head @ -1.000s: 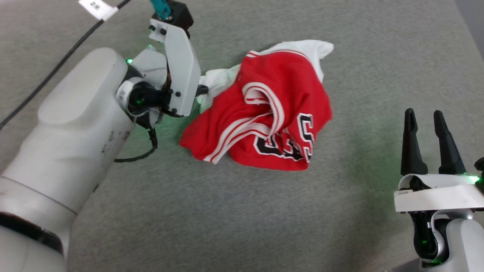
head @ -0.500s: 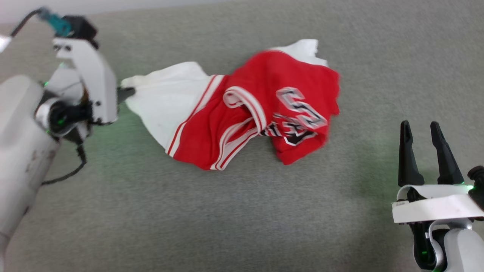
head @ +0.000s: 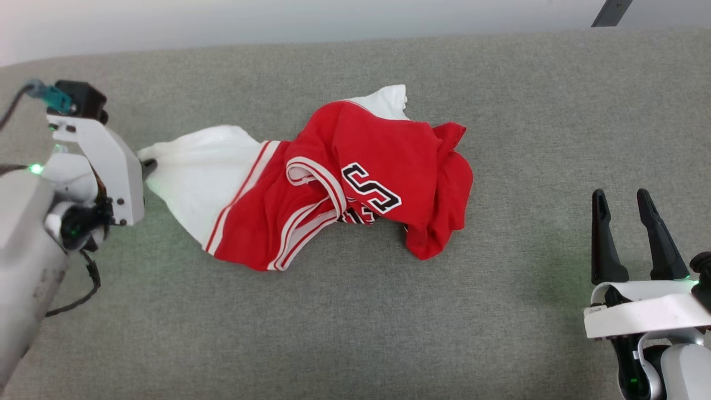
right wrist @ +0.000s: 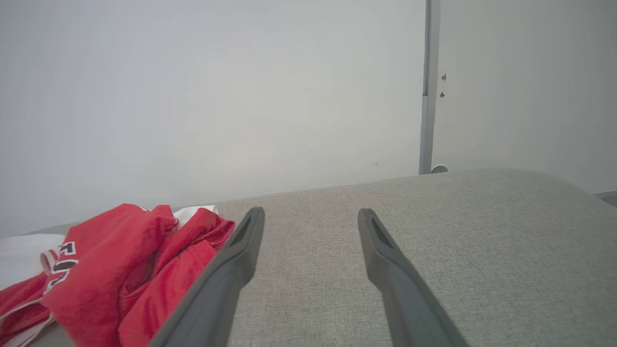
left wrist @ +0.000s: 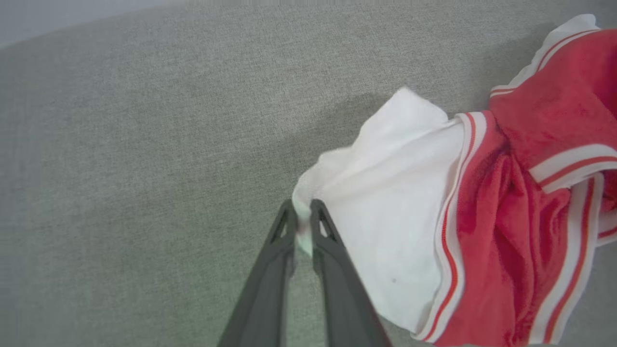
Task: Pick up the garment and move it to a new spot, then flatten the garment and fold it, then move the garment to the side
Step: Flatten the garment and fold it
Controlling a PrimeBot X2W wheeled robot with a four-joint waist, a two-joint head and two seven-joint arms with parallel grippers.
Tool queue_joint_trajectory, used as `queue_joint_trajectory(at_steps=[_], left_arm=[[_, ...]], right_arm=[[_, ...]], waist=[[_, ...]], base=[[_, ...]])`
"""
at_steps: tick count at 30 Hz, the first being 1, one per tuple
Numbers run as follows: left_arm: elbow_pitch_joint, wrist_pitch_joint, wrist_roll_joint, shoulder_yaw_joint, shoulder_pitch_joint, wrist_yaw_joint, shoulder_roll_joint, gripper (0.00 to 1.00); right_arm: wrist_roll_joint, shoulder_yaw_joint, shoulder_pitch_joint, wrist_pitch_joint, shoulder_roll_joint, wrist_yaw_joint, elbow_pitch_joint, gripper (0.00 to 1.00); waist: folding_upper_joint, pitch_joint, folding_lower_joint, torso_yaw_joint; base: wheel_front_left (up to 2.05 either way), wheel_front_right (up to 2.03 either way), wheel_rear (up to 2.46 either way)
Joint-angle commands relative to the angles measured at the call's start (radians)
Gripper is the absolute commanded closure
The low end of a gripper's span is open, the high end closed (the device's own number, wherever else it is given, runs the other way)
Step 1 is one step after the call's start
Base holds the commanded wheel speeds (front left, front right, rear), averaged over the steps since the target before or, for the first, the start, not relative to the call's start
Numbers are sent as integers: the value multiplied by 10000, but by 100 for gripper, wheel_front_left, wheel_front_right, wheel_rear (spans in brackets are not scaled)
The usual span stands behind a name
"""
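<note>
Head view has the garment (head: 355, 166) lying crumpled on the grey cloth-covered desk (head: 333, 333), a little toward 11 o'clock of the picture's middle. Its long axis runs roughly from 9 o'clock to 3 o'clock: the white sleeve (head: 194, 172) is drawn out at the 9 o'clock end and the red body is bunched in folds at the 3 o'clock end, with part of the black-and-white lettering showing between. The left end effector (head: 149, 164) sits at that 9 o'clock tip, and the left wrist view shows its two dark fingers pressed together on a pinch of the sleeve's edge (left wrist: 301, 212), so the cloth stretches away from it toward 3 o'clock. The right end effector (head: 621, 194) stands well apart at the lower right with its fingers spread and nothing between them (the right wrist view shows bare desk between the fingers (right wrist: 311, 212), with the red heap (right wrist: 111, 260) off toward 9 o'clock). From it the bunched end lies at about 10 o'clock. As I judge it, the left arm alone commands the garment now, and any spreading would need the right arm to reach toward that bunched end
</note>
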Motion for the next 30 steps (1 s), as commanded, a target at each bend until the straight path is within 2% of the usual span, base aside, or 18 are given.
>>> queue_joint_trajectory(at_steps=[1, 8, 13, 17, 20, 24, 27, 30], left_arm=[[166, -394, 272, -87, 135, 83, -39, 0], [311, -2412, 1044, -292, 427, 177, -429, 0], [-16, -5054, 1407, -59, 1108, 660, -1085, 0], [-608, -6648, 1612, 73, 2043, 1122, -1725, 0], [-1395, -6894, 1953, 595, 2883, 1574, -2091, 0], [-3464, -6890, 3670, 2098, 4428, 2380, -2617, 0], [-5003, -6899, 5031, 3338, 5530, 2591, -3079, 0], [-6339, -6895, 6363, 4294, 6546, 2539, -3742, 0]], right_arm=[[-48, 124, 144, -4, -172, -14, 84, 0], [71, 545, -166, -5, -1045, -14, 617, 0], [235, 1130, -737, 169, -2029, -14, 1182, 0], [800, 1891, -1588, 1280, -2898, -14, 1430, 0], [1268, 2580, -2526, 2377, -3682, -14, 1463, 0], [1913, 3394, -3920, 3952, -4646, -14, 1797, 0], [2583, 4061, -4971, 5383, -5130, -14, 2253, 0], [3283, 4669, -5943, 6867, -5537, -16, 2860, 0]], waist=[[0, -56, 0, 29], [0, -355, 0, 663], [0, -573, 0, 1598], [0, -550, 0, 2410], [0, -370, 0, 2953], [0, 37, 0, 3632], [0, 390, 0, 4065], [0, 803, 0, 4392]], base=[[0, 0, 0], [0, 0, 0], [0, 0, 0], [0, 0, 0], [0, 0, 0], [0, 0, 0], [0, 0, 0], [0, 0, 0]])
